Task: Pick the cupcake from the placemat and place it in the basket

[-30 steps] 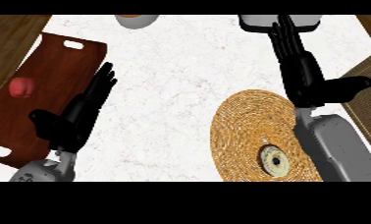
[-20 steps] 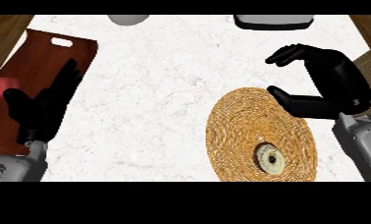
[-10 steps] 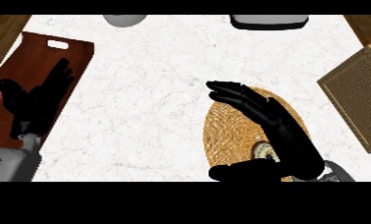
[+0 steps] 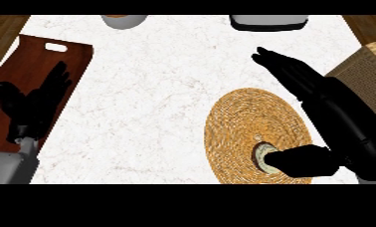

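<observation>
Right hand (image 4: 307, 85) is open, thumb just beside the cupcake (image 4: 262, 157). I'd curl the fingers fully round it before lifting.

Woven straw placemat (image 4: 242, 121) (coarse, ribbed), smooth wooden board (image 4: 33, 69), matt marbled counter (image 4: 161, 86)

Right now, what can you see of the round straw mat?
The mat is round, woven in golden-brown rings like straw, and lies flat on the white counter, toward the front right. The cupcake sits on its lower right part. The right hand is over its right side, thumb beside the cupcake.
</observation>
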Tool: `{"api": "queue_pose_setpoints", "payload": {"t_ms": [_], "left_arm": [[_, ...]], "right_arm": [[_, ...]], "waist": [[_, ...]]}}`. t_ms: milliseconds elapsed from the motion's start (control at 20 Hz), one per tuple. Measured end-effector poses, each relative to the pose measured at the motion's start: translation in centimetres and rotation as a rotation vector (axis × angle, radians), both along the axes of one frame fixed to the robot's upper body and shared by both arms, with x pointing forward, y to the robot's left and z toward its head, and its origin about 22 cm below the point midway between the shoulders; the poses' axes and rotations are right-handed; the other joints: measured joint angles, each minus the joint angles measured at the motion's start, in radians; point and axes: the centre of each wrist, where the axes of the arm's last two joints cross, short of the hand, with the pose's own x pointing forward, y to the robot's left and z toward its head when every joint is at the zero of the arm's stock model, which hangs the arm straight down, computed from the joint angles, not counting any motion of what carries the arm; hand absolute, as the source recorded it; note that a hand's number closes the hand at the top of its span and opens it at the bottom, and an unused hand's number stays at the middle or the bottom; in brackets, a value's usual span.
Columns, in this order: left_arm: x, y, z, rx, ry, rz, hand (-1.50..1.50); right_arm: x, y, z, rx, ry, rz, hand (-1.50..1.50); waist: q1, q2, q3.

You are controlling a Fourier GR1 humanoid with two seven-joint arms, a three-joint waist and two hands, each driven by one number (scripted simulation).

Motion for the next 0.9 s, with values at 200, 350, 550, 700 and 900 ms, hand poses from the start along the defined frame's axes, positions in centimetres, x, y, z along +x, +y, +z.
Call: {"api": "queue_pose_setpoints", "payload": {"t_ms": [200, 350, 550, 700, 900], "left_arm": [[0.3, 0.4, 0.0, -0.006, -0.004, -0.005, 0.00], [0.6, -0.1, 0.1, -0.007, -0.010, -0.012, 0.00], [0.5, -0.3, -0.3, -0.009, -0.009, -0.013, 0.00], [0.5, -0.3, -0.5, -0.010, -0.011, -0.010, 0.00], [0.8, -0.5, 0.0, -0.012, -0.021, -0.008, 0.00]], "right_arm": [[-0.2, -0.9, 4.6, -0.124, 0.046, -0.118, -1.50], [-0.3, -1.5, 7.0, -0.194, 0.142, -0.118, -1.50], [-0.4, -3.1, 9.0, -0.201, 0.259, -0.058, -1.50], [-1.1, -4.4, 10.0, -0.181, 0.317, -0.021, -1.50], [-2.4, -6.8, 11.1, -0.125, 0.359, 0.012, -1.50]], "waist": [[0.007, 0.005, 0.001], [0.012, 0.007, 0.002], [0.013, 0.009, 0.004], [0.013, 0.010, 0.006], [0.009, 0.010, 0.007]]}}
